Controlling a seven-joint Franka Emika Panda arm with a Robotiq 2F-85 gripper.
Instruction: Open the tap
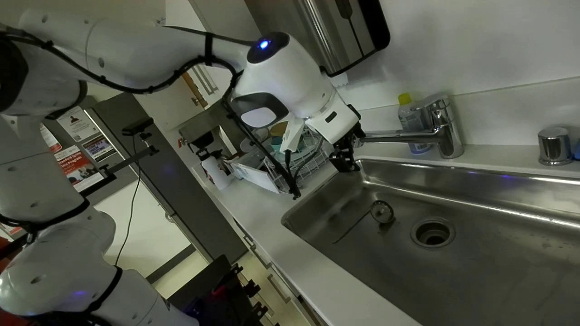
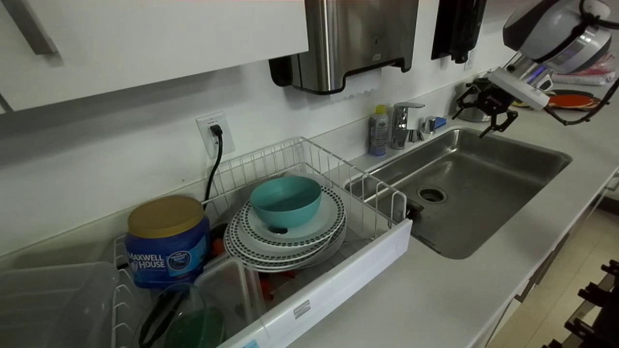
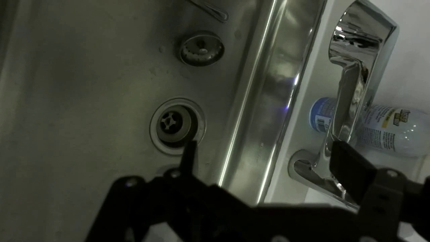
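Observation:
The tap [image 1: 446, 129] is shiny chrome and stands behind the sink at the wall. In an exterior view its spout runs left along the wall, its end beside my gripper [image 1: 351, 151]. It also shows in an exterior view [image 2: 401, 123] with its lever handle [image 2: 409, 105] on top. My gripper [image 2: 467, 126] is open, in the air over the sink, nothing between its fingers. In the wrist view the gripper [image 3: 265, 146] spans the sink's rear edge. One finger overlaps the tap [image 3: 349, 97] near its body and hides part of it; I cannot tell contact.
A spray bottle [image 1: 412, 120] stands behind the spout. A small round metal fitting [image 1: 555, 146] is right of the tap. In the steel sink [image 1: 480, 276] lie a strainer [image 3: 201, 49] and a utensil handle. A dish rack [image 2: 358, 261] and a towel dispenser [image 2: 362, 43] are nearby.

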